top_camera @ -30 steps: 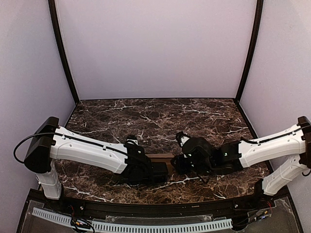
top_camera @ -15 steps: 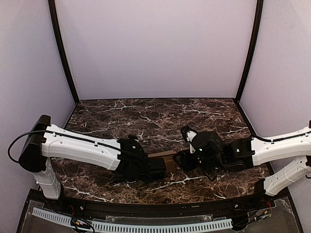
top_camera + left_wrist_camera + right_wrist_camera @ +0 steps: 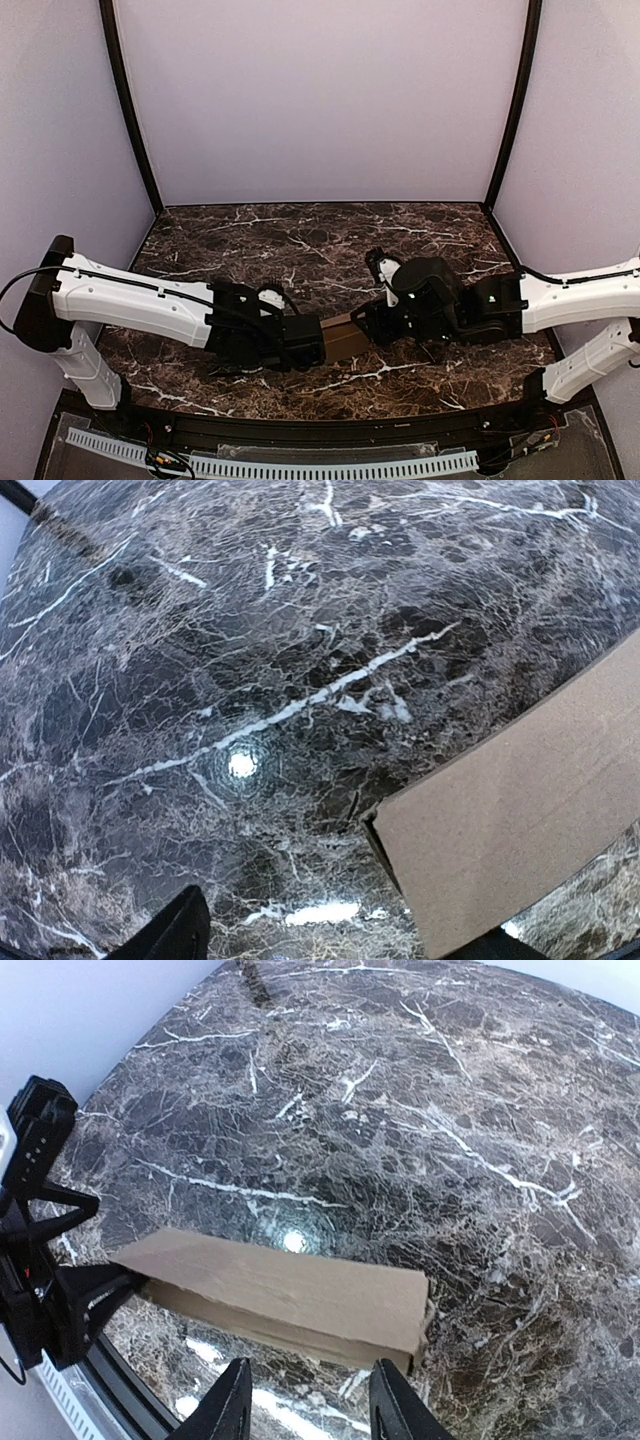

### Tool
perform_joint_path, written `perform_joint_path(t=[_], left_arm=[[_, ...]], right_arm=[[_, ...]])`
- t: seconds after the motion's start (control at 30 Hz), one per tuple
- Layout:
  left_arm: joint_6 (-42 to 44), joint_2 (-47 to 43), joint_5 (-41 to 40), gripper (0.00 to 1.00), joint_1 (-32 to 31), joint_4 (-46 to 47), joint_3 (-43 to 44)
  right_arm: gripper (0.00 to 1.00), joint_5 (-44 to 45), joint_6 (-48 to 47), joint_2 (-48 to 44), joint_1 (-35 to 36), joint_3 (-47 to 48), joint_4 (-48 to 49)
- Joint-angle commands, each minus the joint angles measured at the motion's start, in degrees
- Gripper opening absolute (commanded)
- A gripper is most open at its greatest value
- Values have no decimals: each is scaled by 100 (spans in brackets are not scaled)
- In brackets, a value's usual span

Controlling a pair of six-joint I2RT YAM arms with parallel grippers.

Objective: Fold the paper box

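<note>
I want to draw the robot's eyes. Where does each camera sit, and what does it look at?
Top: above and behind the arms, looking down at the table; both arms show, left gripper and right gripper meeting at the box.
Left wrist: on the left arm, looking down at one box end; its fingers show at the bottom.
Right wrist: on the right arm, looking along the box toward the left gripper; its fingers show below.
Shared: all see box and table.

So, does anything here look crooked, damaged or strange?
The plain brown cardboard box is askew to the dark marble table's edge; in the right wrist view its right end looks ragged. Nothing else stands out.
</note>
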Motion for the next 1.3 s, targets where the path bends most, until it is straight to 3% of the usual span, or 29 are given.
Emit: perform_joint_path(t=[0.0,0.23,0.63,0.77,0.93,1.07,1.27], left_arm=[[537,-404,450,79,-14,432,-339],[987,-950,608,85,-13,1050,-766],[2006,-1737,1300,83,-8,2039,-1346],[2354,-2283,1440,54,-6,2756,-1699],[2685,-2498,1299,4,69,3137,-1733],[2938,-2381,1342,1,260,3487,-1776],[3169,-2209,1555,0,659,3961,-1969]], right_arm=[[39,8,-259,141,28,396,76],[39,-215,-347,277,-96,543,193],[32,-613,-223,623,-224,423,646],[26,-678,-193,723,-249,352,752],[14,-718,-152,751,-279,221,874],[1,-686,-155,769,-308,179,928],[0,-701,-134,876,-364,41,1073]])
